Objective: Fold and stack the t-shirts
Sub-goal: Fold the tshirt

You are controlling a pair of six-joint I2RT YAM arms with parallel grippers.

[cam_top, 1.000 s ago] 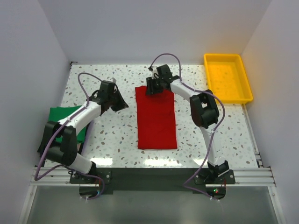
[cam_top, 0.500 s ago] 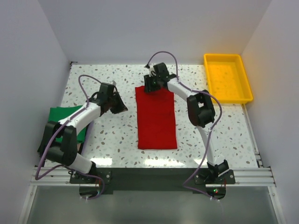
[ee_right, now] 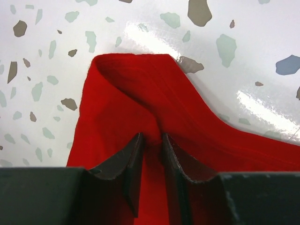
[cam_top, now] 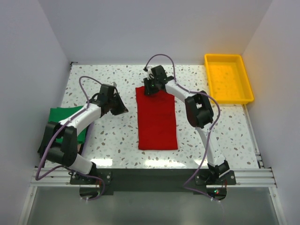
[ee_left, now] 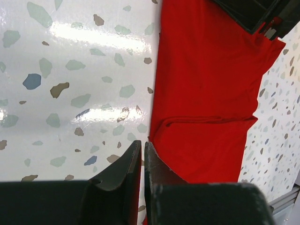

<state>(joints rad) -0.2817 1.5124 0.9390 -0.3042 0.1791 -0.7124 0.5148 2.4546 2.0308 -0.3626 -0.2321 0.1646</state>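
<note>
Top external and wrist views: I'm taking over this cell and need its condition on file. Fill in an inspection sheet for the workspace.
Surface: white speckled table, glossy, with glare patches.
Job's things: bright red cloth t-shirt folded into a long rectangle mid-table; dark green cloth t-shirt at the left edge, partly under the left arm.
Clutter: yellow plastic tray at far right, apart from both shirts.
Grippers: left gripper shut, holding nothing, near the red shirt's side edge; right gripper is closing on a raised fold at that shirt's far edge.
Cables: purple cables loop along both arms.
Surroundings: white walls on three sides; metal rail at the near edge.
</note>
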